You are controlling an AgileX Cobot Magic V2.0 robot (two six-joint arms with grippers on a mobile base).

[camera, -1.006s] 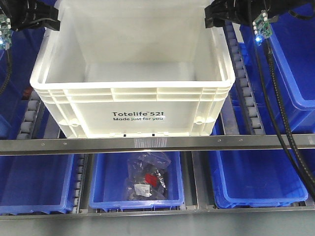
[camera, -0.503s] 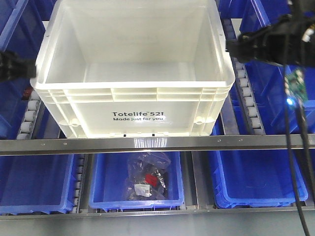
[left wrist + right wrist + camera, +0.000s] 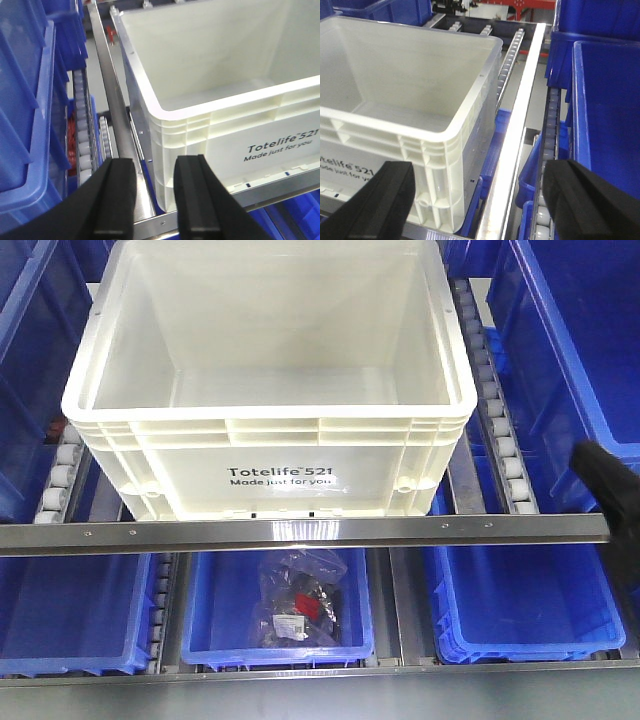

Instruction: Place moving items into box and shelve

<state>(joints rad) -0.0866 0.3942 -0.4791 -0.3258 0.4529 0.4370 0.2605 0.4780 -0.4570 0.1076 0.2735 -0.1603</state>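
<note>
From the front, the big white box point(image 3: 270, 390) sits on the shelf rollers behind a metal rail point(image 3: 300, 532), with blue bins point(image 3: 280, 615) all around it. No toys show in it. One dark bit of the right arm point(image 3: 612, 490) pokes in.

The left wrist view shows the left gripper point(image 3: 155, 200) beside the box's corner — fingers a little apart, holding nothing.

The right wrist view shows the right gripper point(image 3: 477, 200) spread wide — holding nothing.
</note>
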